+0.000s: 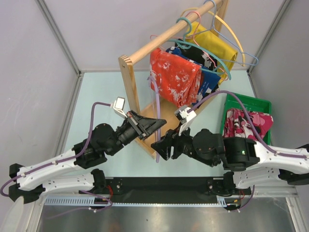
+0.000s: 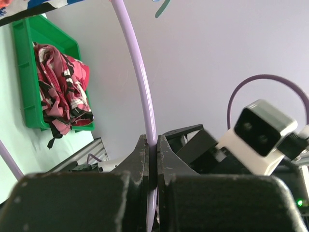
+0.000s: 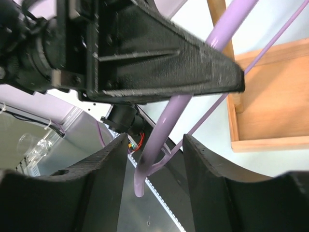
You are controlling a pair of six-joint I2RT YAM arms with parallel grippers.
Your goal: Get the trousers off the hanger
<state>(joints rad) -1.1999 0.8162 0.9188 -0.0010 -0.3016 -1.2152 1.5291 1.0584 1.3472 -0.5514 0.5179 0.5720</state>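
Note:
The pink camouflage trousers (image 1: 247,123) lie bunched in the green bin (image 1: 244,100) at the right, off the hanger; they also show in the left wrist view (image 2: 60,89). My left gripper (image 1: 162,123) is shut on the thin lilac hanger (image 1: 156,104), its jaws pinched on the rod (image 2: 145,96). The hanger stands bare and roughly upright in front of the wooden rack. My right gripper (image 1: 159,149) is open; the hanger's lower curved end (image 3: 161,140) hangs between its fingers (image 3: 104,166) without touching them.
A wooden rack (image 1: 129,79) stands mid-table on a flat wooden base (image 3: 270,96). On its rail hang an orange-red speckled garment (image 1: 175,77), a blue-black-white one (image 1: 210,75) and a yellow one (image 1: 217,46), on teal and pink hangers. Grey walls enclose the table.

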